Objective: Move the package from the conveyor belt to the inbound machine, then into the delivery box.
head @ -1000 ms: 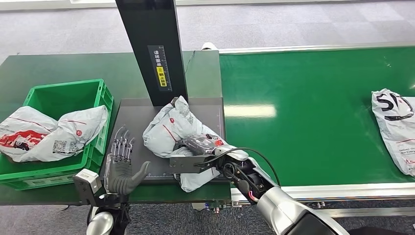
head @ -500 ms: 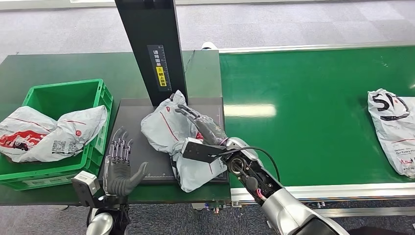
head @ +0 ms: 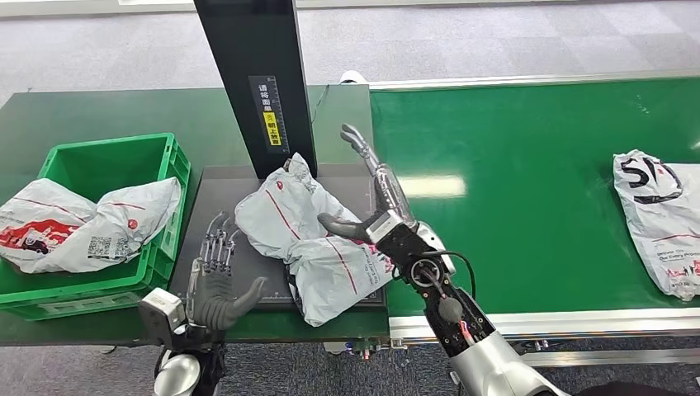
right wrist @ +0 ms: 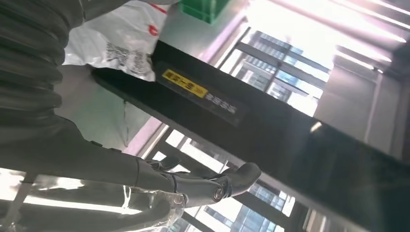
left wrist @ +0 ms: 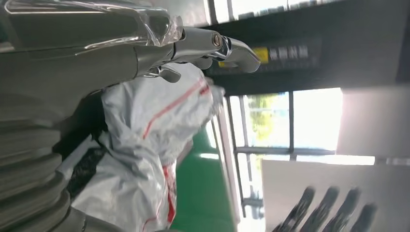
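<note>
The package (head: 305, 239), a crumpled grey mailer with red lines, lies on the dark plate of the inbound machine (head: 231, 186) at the foot of its black column. The right hand (head: 376, 202) is lifted clear above it, fingers stretched apart and holding nothing. The left hand (head: 216, 280) hovers at the plate's near edge, palm up, fingers spread. Another bag (head: 82, 223) rests in the green delivery box (head: 107, 165).

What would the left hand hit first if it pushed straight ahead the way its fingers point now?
Probably the inbound machine's black column; the open left hand points towards it, though depth is uncertain.
</note>
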You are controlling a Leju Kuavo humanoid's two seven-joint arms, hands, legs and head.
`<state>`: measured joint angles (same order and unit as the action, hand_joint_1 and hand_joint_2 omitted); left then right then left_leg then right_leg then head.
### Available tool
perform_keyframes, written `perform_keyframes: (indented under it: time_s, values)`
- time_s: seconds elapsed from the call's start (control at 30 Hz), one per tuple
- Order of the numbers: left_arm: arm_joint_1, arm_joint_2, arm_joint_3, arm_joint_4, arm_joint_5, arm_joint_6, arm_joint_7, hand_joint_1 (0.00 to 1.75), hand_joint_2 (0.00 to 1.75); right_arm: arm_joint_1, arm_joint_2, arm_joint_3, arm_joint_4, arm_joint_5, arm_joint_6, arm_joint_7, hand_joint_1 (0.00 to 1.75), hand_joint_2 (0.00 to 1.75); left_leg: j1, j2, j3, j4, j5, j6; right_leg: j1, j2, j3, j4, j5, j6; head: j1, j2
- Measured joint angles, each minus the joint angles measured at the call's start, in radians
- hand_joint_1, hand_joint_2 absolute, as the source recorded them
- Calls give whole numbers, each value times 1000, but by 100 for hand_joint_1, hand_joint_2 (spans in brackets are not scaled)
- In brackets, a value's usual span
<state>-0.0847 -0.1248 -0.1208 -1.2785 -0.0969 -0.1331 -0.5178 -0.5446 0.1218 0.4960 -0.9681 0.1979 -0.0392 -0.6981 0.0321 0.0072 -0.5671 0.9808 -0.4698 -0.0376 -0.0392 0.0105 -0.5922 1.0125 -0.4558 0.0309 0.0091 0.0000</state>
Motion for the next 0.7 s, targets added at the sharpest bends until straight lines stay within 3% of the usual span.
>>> perform_keyframes:
  time_s: [0.23,0.37,0.5,0.7]
  values:
    - [-42,8,-104,6,-152,22,33,0,175,20,-11,-27,-99,-74,-4,0,0,175,0,0,0,0,0,0,0,0,0,0,0,0,0,0]
    - [-52,9,-119,10,-180,35,36,0,175,23,-13,-29,-110,-79,-6,0,0,175,0,0,0,0,0,0,0,0,0,0,0,0,0,0]
    - [-112,11,-214,46,-316,84,44,0,175,39,-27,-38,-158,-93,-5,0,0,175,0,0,0,0,0,0,0,0,0,0,0,0,0,0]
    - [-145,17,-267,82,-436,140,88,0,175,48,-40,-42,-188,-100,-6,0,0,175,0,0,0,0,0,0,0,0,0,0,0,0,0,0]
